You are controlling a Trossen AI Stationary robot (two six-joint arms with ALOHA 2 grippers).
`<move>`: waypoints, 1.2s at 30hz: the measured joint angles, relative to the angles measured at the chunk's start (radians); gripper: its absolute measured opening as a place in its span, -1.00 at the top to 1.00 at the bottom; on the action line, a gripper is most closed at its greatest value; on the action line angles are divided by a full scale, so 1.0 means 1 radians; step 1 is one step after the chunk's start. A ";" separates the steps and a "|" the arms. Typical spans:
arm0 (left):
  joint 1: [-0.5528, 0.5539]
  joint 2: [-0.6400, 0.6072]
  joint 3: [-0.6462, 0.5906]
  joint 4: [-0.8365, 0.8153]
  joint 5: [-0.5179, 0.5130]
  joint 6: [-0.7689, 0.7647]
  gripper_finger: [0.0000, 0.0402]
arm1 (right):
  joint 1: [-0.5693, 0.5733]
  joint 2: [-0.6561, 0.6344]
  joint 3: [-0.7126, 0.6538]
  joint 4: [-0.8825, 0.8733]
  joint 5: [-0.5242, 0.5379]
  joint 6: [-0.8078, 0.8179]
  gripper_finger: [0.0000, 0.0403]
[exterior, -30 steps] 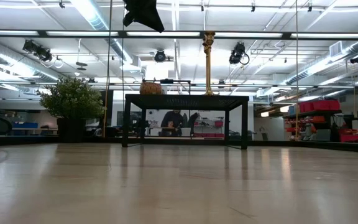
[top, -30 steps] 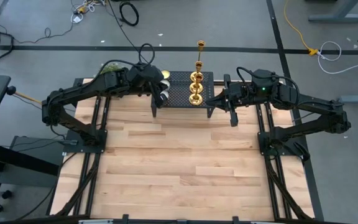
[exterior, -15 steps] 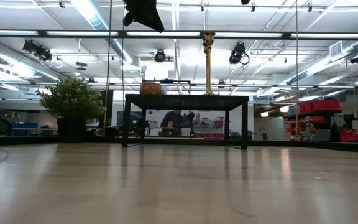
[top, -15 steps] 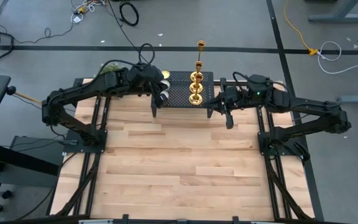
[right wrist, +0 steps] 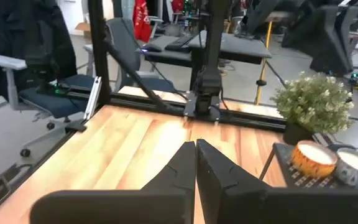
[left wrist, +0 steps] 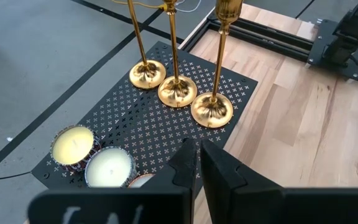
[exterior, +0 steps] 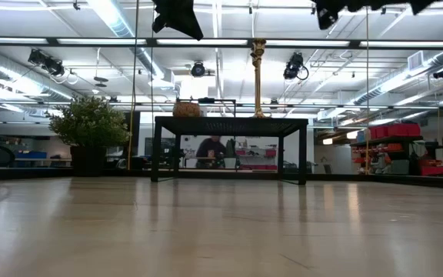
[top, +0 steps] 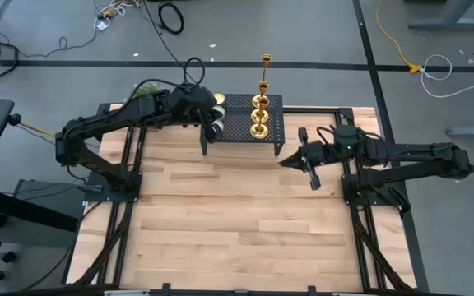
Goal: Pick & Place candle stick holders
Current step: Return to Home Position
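Three gold candle stick holders [top: 259, 117] stand in a row by their round bases on a black perforated stand [top: 235, 123] at the table's far edge. They also show in the left wrist view [left wrist: 178, 91], and one shows in the low view [exterior: 258, 77]. My left gripper [top: 211, 127] hovers over the stand's left part, shut and empty [left wrist: 199, 158], short of the nearest holder [left wrist: 212, 111]. My right gripper [top: 290, 160] is shut and empty [right wrist: 196, 158]. It hangs above the bare table, right of the stand and nearer than it.
Three jar candles [left wrist: 73, 144] sit on the stand's left end, below my left gripper. A small potted plant [top: 146, 89] stands at the far left corner. Bare wooden table [top: 237, 222] lies on the near side of the stand.
My right gripper has drawn back from the stand's right end toward the table's near and right edges, staying shut and empty. It has come into the top of the low view. The holders have stayed where they were.
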 joint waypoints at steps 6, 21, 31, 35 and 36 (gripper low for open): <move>0.000 0.000 0.000 0.000 0.000 0.000 0.86 | 0.025 -0.137 -0.158 0.006 0.000 0.000 0.93; 0.000 0.000 0.000 0.000 0.003 0.000 0.86 | 0.115 -0.442 -0.495 0.005 0.233 -0.102 0.93; 0.000 0.000 0.000 0.000 0.003 0.000 0.86 | 0.169 -0.613 -0.631 0.024 0.225 -0.105 0.93; 0.000 0.000 0.000 0.000 0.003 0.000 0.86 | 0.169 -0.665 -0.654 0.023 0.225 -0.106 0.93; 0.000 0.000 0.000 0.000 0.003 0.000 0.86 | 0.169 -0.677 -0.658 0.024 0.225 -0.106 0.93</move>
